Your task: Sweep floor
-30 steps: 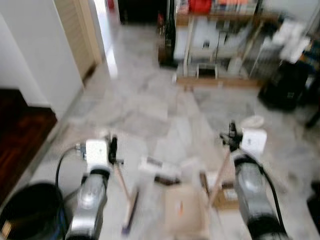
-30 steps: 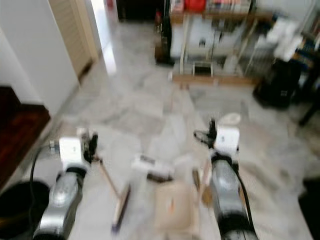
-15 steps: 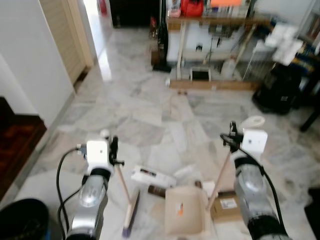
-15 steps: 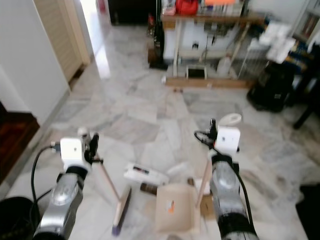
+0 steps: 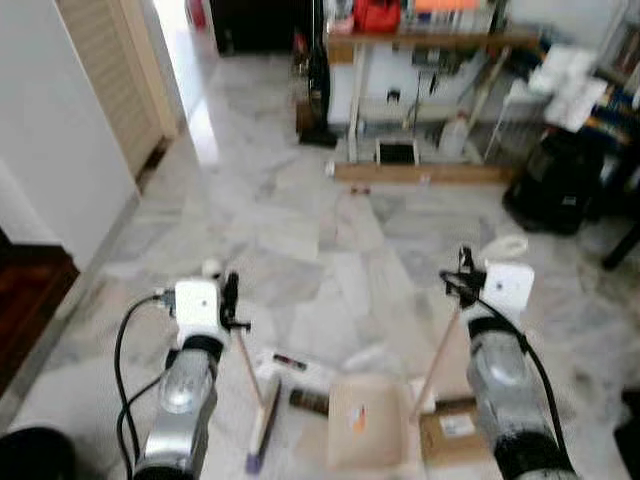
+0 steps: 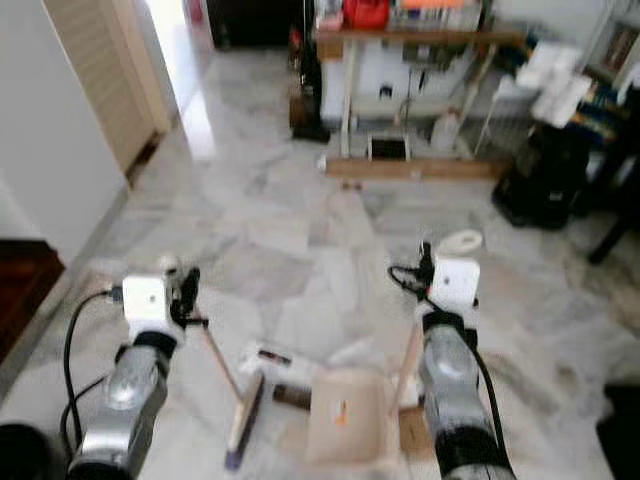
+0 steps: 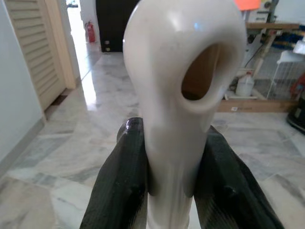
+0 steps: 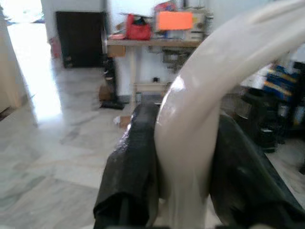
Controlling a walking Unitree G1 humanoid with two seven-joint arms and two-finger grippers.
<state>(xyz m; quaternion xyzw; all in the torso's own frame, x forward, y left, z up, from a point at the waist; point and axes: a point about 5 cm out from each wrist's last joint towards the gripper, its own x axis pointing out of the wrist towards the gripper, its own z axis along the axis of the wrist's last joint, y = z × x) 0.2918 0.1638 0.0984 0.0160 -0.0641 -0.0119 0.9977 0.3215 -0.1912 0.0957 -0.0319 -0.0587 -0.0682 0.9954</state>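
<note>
Left wrist view shows the left gripper (image 7: pixel 174 191) clamped on the white broom handle (image 7: pixel 178 95). Its brush (image 5: pixel 262 425) rests on the marble floor (image 5: pixel 300 230) just beside the dustpan (image 5: pixel 364 434), whose handle (image 8: pixel 200 129) the right gripper (image 8: pixel 183 191) grips. Small, blurry items, perhaps litter (image 5: pixel 310 402), lie between them.

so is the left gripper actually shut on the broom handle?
Shut. In the left wrist view both black fingers press against the sides of the cream plastic broom handle, with no gap either side.
</note>
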